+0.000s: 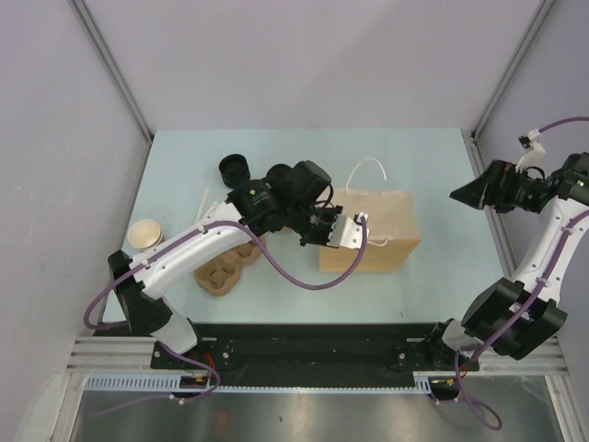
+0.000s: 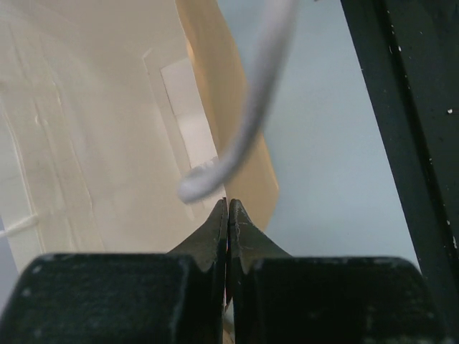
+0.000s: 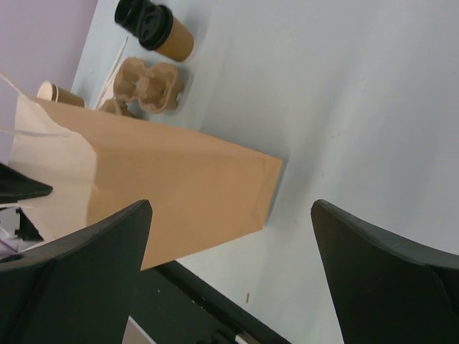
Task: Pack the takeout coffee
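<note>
Takeout coffee (image 3: 172, 39) sits apart from the paper bag (image 3: 179, 179); left hand (image 2: 228, 206) pinched shut, right hand (image 3: 231, 206) spread wide.

Colours: paper bag (image 1: 377, 230) plain tan, handle (image 2: 254, 100) white. Table (image 3: 344, 86) pale blue. Takeout coffee (image 3: 176, 39) brown, lid (image 3: 154, 27) black. Cup carrier (image 3: 147, 86) tan.
</note>
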